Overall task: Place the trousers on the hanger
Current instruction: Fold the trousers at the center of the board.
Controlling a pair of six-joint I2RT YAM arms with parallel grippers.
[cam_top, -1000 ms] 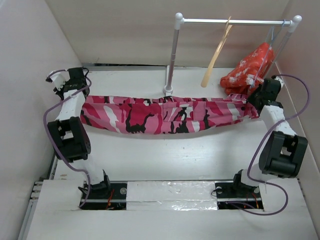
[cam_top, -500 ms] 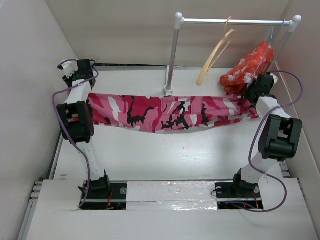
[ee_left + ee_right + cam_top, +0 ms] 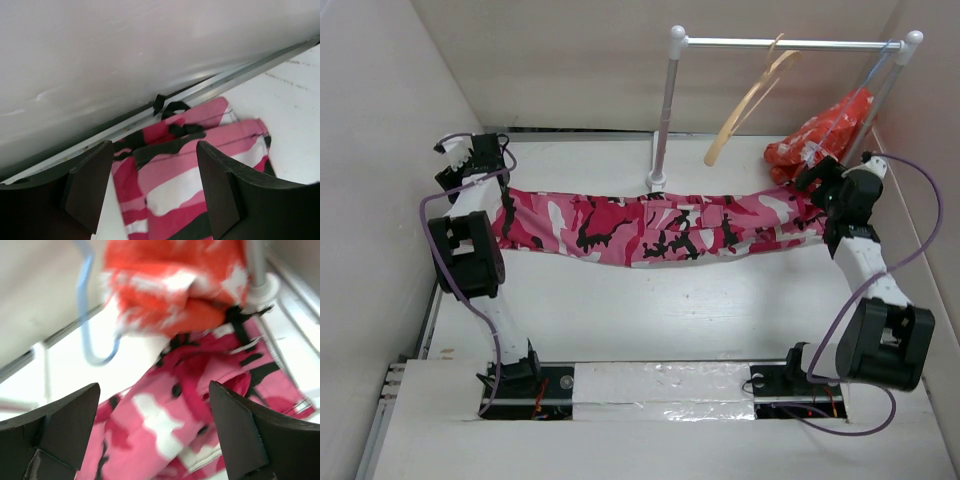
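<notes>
The camouflage trousers [image 3: 650, 228] lie stretched sideways across the table, below the rail. My left gripper [image 3: 490, 180] hovers open over their left end. In the left wrist view its jaws [image 3: 154, 150] stand wide apart above the trousers [image 3: 165, 185] and the black drawstrings [image 3: 177, 127], holding nothing. My right gripper [image 3: 817, 188] is open over the right end. In the right wrist view the trousers [image 3: 150, 440] lie loose under its open jaws [image 3: 154, 390]. The wooden hanger [image 3: 745, 105] hangs tilted from the rail [image 3: 790, 44], apart from both grippers.
An orange-red floral cloth [image 3: 820, 135] is bunched at the back right by the rack post; the right wrist view shows this cloth [image 3: 170, 285] beside a thin wire hanger [image 3: 90, 315]. The rack's left post [image 3: 663, 120] stands behind the trousers. Walls close in on three sides.
Both grippers have opened and let go of the trousers' ends. The trousers now sag flat on the table. The wooden hanger has swung on the rail.
</notes>
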